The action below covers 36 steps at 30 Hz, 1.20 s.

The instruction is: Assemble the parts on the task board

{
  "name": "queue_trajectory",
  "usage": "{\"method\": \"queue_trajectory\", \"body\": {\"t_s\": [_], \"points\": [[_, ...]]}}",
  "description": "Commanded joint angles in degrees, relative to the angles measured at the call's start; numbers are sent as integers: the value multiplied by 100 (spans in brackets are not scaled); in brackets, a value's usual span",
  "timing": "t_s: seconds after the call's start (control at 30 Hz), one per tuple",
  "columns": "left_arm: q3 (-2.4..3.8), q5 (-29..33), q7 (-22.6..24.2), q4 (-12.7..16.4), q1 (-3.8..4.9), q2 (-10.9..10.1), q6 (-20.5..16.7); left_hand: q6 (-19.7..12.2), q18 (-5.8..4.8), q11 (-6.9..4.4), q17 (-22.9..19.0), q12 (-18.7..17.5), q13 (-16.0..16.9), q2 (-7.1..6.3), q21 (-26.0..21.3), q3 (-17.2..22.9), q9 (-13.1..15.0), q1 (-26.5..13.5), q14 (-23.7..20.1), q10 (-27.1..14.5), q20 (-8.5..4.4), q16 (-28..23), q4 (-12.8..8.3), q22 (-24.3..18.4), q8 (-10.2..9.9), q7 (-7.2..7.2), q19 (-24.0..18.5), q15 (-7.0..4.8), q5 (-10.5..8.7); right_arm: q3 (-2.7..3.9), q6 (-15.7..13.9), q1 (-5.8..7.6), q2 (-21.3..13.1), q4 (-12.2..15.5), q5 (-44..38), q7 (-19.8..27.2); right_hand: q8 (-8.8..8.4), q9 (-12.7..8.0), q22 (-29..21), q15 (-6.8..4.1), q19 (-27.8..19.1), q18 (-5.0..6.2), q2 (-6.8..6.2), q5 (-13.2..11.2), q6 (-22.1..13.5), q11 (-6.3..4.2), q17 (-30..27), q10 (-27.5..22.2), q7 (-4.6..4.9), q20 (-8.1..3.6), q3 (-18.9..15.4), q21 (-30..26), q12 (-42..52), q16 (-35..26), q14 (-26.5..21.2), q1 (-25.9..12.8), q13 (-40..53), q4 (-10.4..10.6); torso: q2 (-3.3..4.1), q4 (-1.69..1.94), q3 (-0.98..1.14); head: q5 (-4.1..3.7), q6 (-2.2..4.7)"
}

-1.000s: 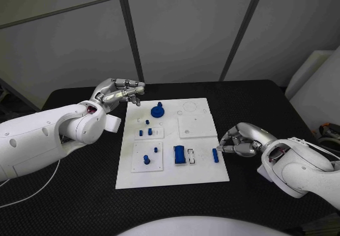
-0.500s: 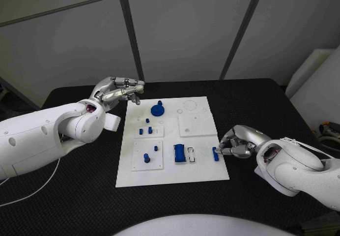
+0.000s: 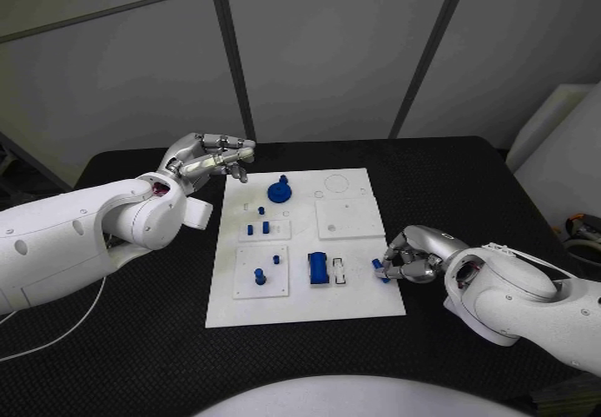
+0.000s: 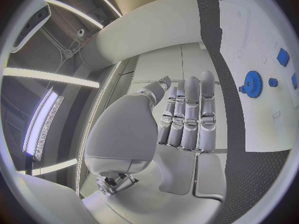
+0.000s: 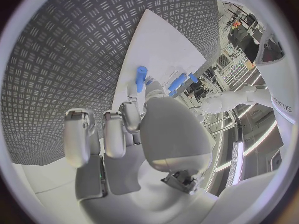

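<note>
The board (image 3: 307,300) lies mid-table. At its right edge a blue peg (image 3: 379,270) is touched by the curled fingers of the right hand (image 3: 411,254); a firm grip cannot be told. The left hand (image 3: 207,159) is held empty, fingers together, by the far left corner, near the gear (image 3: 280,190).

Right hand (image 3: 413,254) fingertips covering part of a small blue peg (image 3: 379,270), grip on it unclear

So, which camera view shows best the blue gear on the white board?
The head view: the blue gear lies whole near the task board's far edge, close to the left hand. The left wrist view also shows the gear, but bent, near the circle's rim. In the right wrist view I cannot pick it out.
</note>
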Motion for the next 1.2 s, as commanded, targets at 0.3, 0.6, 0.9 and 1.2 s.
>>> {"method": "queue_trajectory", "body": {"t_s": [0.3, 0.6, 0.9, 1.2], "points": [[3, 11, 69, 21, 5, -17, 67, -42, -16, 10, -9, 21, 7, 36, -21, -26, -4, -38, -42, -31, 27, -29, 3, -5, 17, 6, -19, 15, 2, -14, 468, -73, 209, -67, -762, -343, -3, 45, 1204, -38, 284, -19, -139, -178, 57, -61, 608, -13, -18, -29, 44, -10, 10, -34, 407, 215, 7, -66, -1, 3, 3, 11, 1], [3, 11, 68, 29, 5, -35, 69, -42, -16, 10, -9, 21, 7, 36, -21, -26, -4, -38, -42, -31, 27, -29, 3, -5, 17, 6, -19, 15, 2, -14, 734, -113, 317, -44, -1327, -580, -16, 87, 1190, -33, 269, -15, -238, -256, 8, -49, 609, -49, 3, -34, 109, -29, -33, -38, 406, 476, -10, -225, -5, -2, -2, 19, 4], [3, 11, 69, 28, 5, -29, 74, -42, -16, 10, -9, 21, 7, 36, -21, -26, -4, -38, -42, -31, 27, -29, 3, -5, 17, 6, -19, 15, 2, -13, 899, -120, 422, -24, -1524, -765, -33, 133, 1149, -6, 226, 0, -298, 198, -74, -19, 583, -132, 37, -10, 161, -82, -127, -63, 396, 542, -62, -238, -5, 2, 0, 34, -4], [4, 11, 67, 30, 5, -34, 72, -47, -15, 10, -13, 24, 9, 43, -29, -27, -4, -33, -46, -39, 29, -27, 3, -10, 18, 7, -20, 15, 6, -13, 848, -121, 434, 21, -1540, -909, -9, 196, 1155, -33, 233, -1, -256, 1189, -39, -56, 596, -149, 4, -27, 459, -82, -143, -66, 399, 760, -59, -250, -7, 0, -2, 37, -4]]}}
